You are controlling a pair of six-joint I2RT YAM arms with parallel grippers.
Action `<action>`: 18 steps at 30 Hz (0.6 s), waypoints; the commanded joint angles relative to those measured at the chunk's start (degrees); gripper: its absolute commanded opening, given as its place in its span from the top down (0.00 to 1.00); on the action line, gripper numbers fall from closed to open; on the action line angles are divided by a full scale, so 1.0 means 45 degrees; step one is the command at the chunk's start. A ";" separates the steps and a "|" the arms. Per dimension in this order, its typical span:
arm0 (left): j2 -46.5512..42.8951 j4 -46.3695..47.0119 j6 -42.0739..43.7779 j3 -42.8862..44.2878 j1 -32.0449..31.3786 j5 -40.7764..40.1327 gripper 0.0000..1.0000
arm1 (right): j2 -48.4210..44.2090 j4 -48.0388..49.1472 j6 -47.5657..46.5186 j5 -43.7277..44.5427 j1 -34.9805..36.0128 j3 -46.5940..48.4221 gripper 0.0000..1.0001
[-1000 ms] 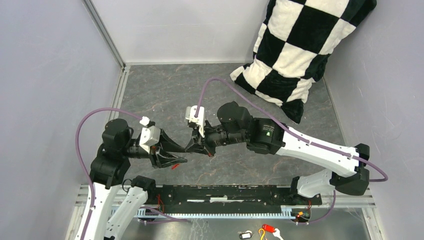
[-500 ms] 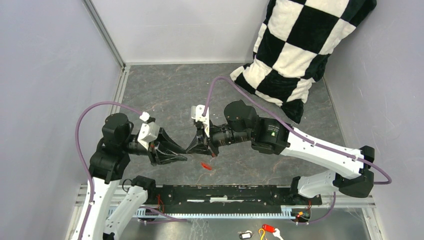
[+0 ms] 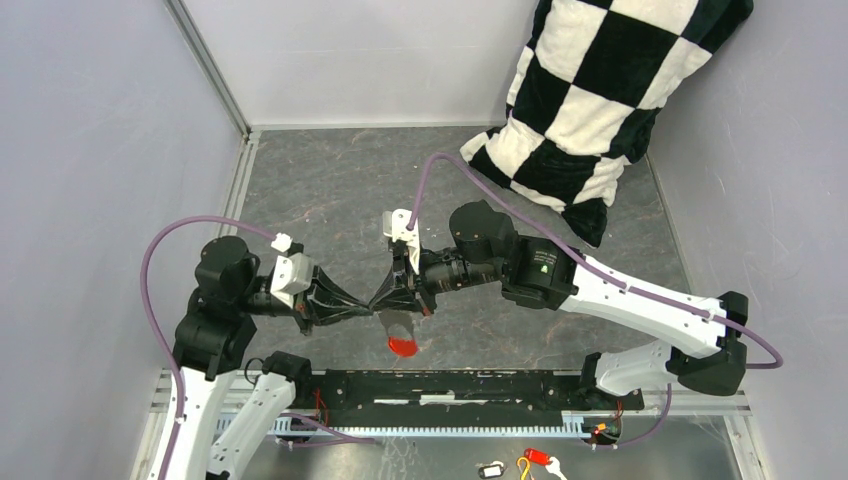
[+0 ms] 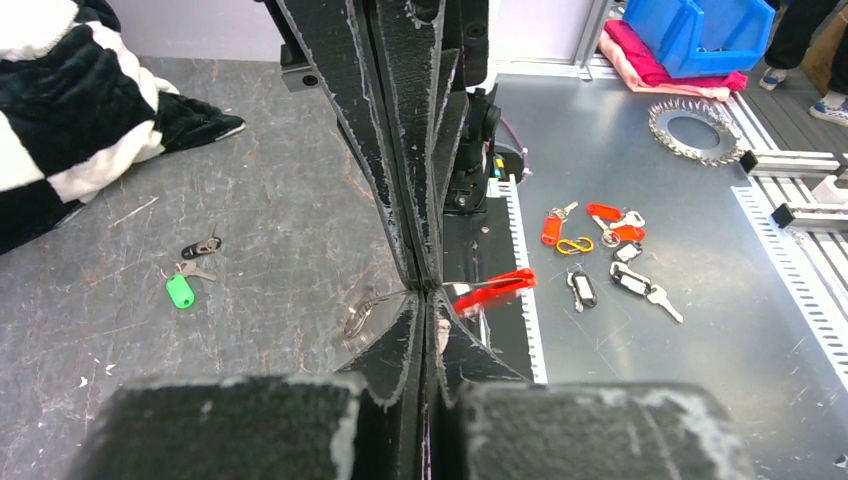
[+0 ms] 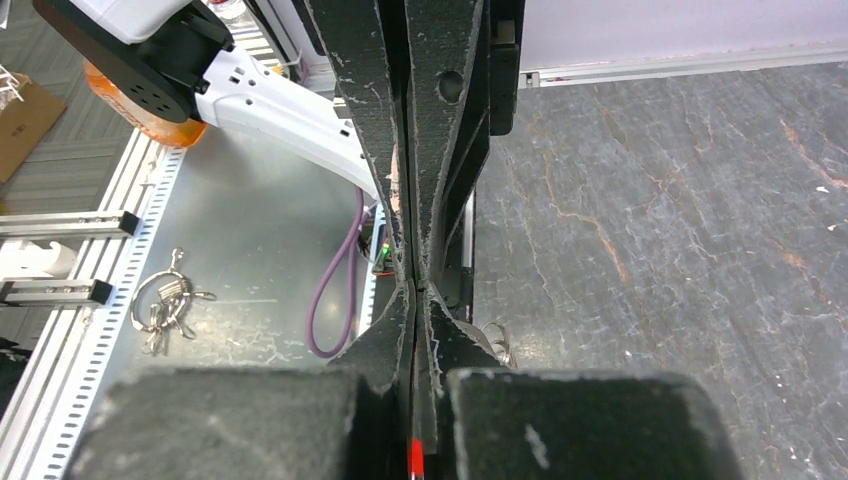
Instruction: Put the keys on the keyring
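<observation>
At mid-tabletop (image 3: 330,190), your left pincer (image 3: 364,311) and right pincer (image 3: 384,302) are both clenched, the 2 tips touching. The red key (image 4: 495,290) and the keyring (image 4: 356,322) loop sit just beside the tips; can't tell which pincer pinches what. The green key (image 4: 180,291) and the dark key (image 4: 200,246) lie on the tabletop, well apart.

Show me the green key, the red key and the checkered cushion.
green key (image 4: 180,292), left wrist view, plastic head.
red key (image 4: 497,289), left wrist view, mid body.
checkered cushion (image 3: 600,100), top view, its centre.
</observation>
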 commanded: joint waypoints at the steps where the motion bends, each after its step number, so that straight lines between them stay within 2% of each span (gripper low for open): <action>1: -0.0370 0.0999 0.0181 -0.0088 -0.0035 -0.0036 0.98 | 0.0062 0.1325 0.0736 -0.0686 0.0004 -0.0252 1.00; 12: -0.1067 0.2377 -0.1093 -0.0584 -0.0035 -0.0347 0.98 | -0.0052 0.5093 0.3104 -0.1659 -0.0009 -0.1865 1.00; 18: -0.1288 0.3332 -0.2495 -0.0819 -0.0035 -0.1981 0.98 | -0.0014 0.5934 0.3635 -0.1982 0.0004 -0.2216 0.98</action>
